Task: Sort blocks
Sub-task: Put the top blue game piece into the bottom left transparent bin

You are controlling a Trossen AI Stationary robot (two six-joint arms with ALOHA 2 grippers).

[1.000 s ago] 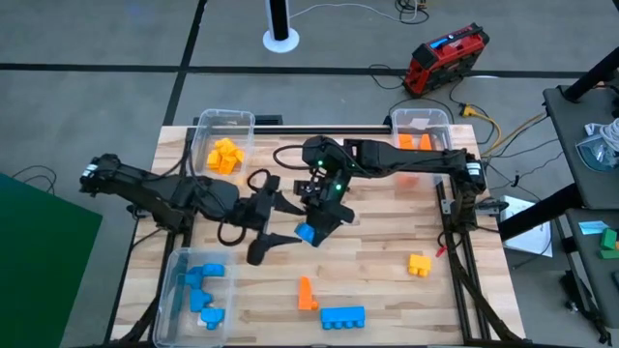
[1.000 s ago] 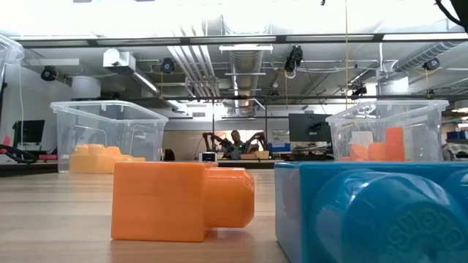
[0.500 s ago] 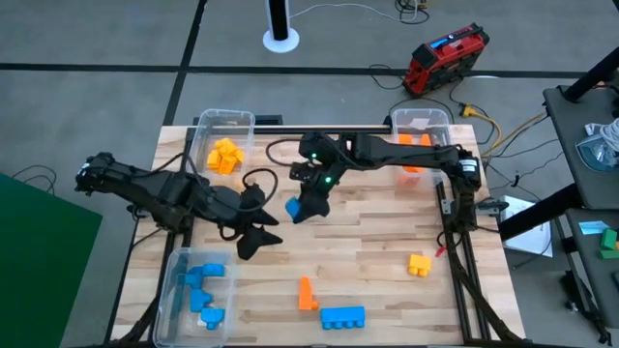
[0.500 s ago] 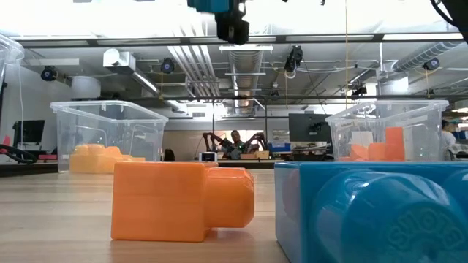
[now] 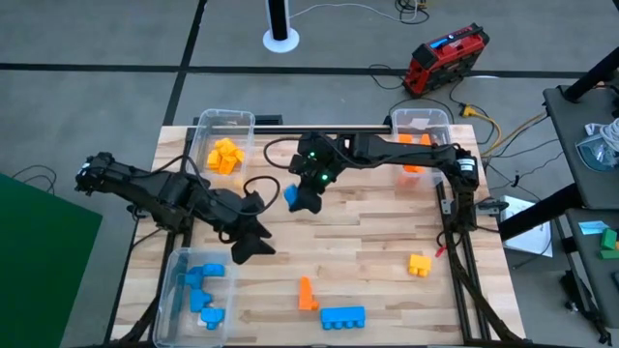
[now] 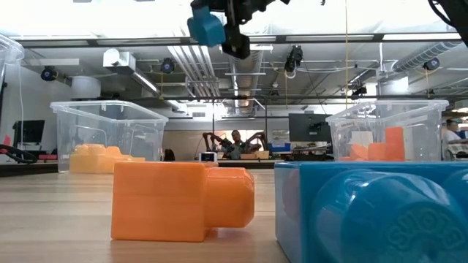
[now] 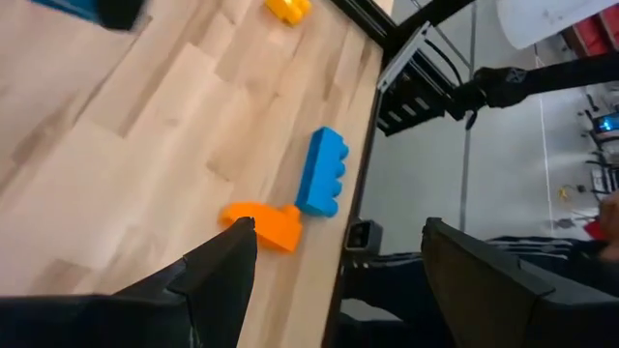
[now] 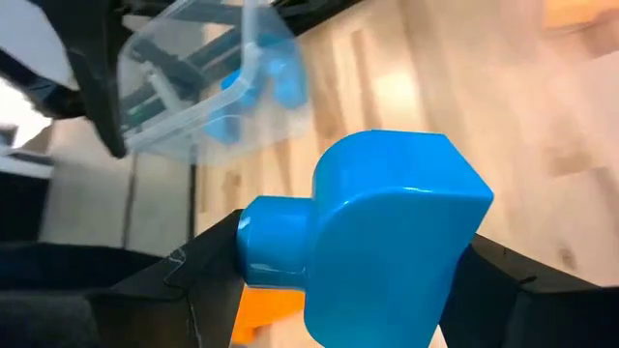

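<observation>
My right gripper hangs above the middle of the table, shut on a blue block with one round stud. The low view has the block high in the air. My left gripper stands open just left of it, above bare wood, holding nothing. Loose blocks lie on the table near the front edge: an orange one, a long blue one and a yellow one. My right gripper pinches the blue block between its two fingers, one against the end of the round stud, the other against the opposite side of the body. The round stud points sideways at one finger. The fingers point down from above. The block is lifted clear of the table.
Three clear bins stand on the table. The far-left one holds yellow blocks, the far-right one orange ones, and the near-left one blue ones. Bare wood lies between the arms and the right edge.
My right gripper, still shut on the blue block, has carried it toward the table's far and left edges. My left gripper has drawn back toward the left edge, still open.
</observation>
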